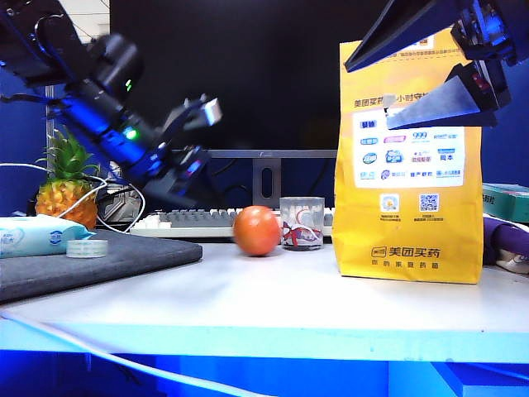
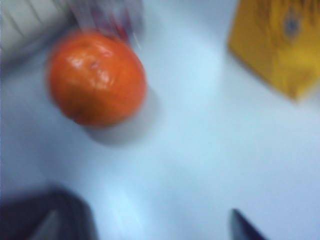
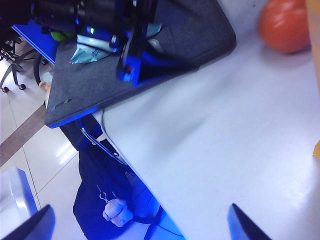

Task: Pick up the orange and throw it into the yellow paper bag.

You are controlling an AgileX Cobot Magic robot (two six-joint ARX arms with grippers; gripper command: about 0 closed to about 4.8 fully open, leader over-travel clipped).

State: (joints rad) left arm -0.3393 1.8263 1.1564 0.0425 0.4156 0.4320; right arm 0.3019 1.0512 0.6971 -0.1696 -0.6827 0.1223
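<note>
Left gripper (image 1: 192, 149): spread, empty, hung just left of and above the orange (image 1: 256, 230), nearer arm | orange: on white table (image 1: 273, 298), round, no long axis | yellow paper bag (image 1: 409, 165): upright, right of orange | right gripper (image 1: 430, 78): spread, in front of bag's upper part.

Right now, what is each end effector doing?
Left end effector: open, empty, above the orange.
Right end effector: open, empty, by the yellow paper bag.
</note>
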